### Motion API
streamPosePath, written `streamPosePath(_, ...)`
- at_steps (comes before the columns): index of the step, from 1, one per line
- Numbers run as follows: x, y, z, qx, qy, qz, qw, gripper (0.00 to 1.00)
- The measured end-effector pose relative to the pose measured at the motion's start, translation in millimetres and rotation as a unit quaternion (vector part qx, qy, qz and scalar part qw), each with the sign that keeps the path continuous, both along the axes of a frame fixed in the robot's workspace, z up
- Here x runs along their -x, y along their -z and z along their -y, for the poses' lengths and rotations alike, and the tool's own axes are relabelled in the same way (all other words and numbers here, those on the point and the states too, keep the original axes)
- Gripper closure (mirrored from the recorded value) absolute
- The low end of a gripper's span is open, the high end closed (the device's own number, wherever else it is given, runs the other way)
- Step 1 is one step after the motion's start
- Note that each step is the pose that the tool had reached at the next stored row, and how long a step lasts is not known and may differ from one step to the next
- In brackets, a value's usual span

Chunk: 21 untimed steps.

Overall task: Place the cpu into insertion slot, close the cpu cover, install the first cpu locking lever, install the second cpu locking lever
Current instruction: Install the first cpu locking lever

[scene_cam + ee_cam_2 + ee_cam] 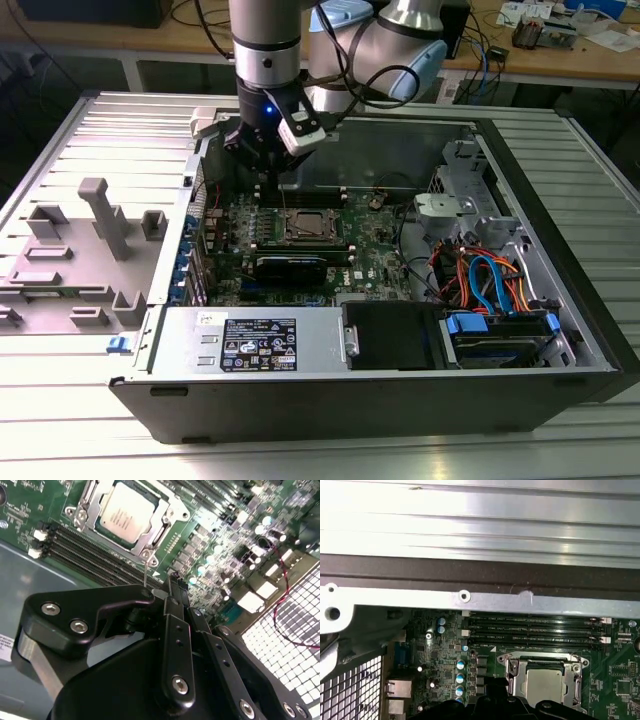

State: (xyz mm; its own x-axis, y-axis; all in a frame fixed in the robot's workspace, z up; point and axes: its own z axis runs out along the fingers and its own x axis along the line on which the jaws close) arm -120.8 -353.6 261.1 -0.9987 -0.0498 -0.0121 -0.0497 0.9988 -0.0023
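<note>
Chip (305, 228) lies flat mid green board (375, 255) inside open computer case (560, 330), which sits on bench (60, 420). Silver cover (159, 530) is down around chip. Hand (268, 170) hangs over board, on memory slots (85, 547) side of chip. In second wrist view fingers (172, 597) are pressed together, closed. 1 thin lever rod (145, 575) stands up just beside tip; can't tell if gripped.

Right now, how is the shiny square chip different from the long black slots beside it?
The cpu is square and silvery; the memory slots are long, thin and dark. The cpu sits alone inside the cpu cover; the slots are several in a row. Both lie flat on the green board.
</note>
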Motion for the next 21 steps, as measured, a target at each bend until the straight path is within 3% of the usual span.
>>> streamPosePath(6, 0.0, 1.1, -10.3, 0.0001, 0.000, 0.0000, 1.00000, 0.89)
streamPosePath(21, -16.3, 3.6, -12.5, 0.0000, 0.000, 0.0000, 1.00000, 0.89)
